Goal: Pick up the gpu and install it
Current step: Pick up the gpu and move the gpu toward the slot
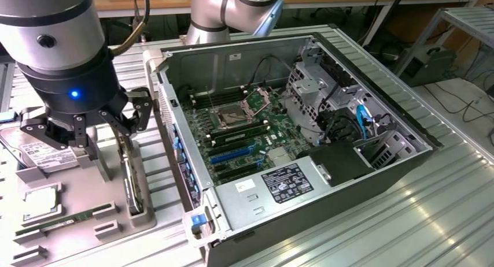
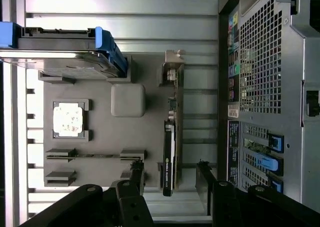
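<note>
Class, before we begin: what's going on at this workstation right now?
A robot arm's gripper hangs open above the gpu, with one finger to each side of the card. The gpu stands on edge in a slot of the grey parts tray and is not yet gripped or lifted. The open computer case sits right beside the tray.

Slatted table [image 1: 432, 221] bears parts tray [image 2: 100, 132], computer case [image 1: 332, 215].
</note>
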Controlling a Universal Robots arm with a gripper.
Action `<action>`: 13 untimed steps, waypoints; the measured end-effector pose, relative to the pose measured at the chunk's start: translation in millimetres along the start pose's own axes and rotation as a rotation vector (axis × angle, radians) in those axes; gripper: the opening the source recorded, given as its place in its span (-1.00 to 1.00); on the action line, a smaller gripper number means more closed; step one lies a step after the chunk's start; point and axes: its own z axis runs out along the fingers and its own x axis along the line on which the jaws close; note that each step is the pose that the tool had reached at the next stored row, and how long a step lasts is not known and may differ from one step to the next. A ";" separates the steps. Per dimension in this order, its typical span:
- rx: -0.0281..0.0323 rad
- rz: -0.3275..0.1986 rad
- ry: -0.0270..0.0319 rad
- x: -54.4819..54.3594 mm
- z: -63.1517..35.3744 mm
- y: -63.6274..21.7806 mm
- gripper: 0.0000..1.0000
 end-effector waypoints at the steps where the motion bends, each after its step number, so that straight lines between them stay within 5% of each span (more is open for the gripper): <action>1: 0.0000 0.000 0.0000 0.1 1.8 -0.1 0.08; 13: -0.0002 -0.009 -0.0017 0.5 21.1 -1.0 0.08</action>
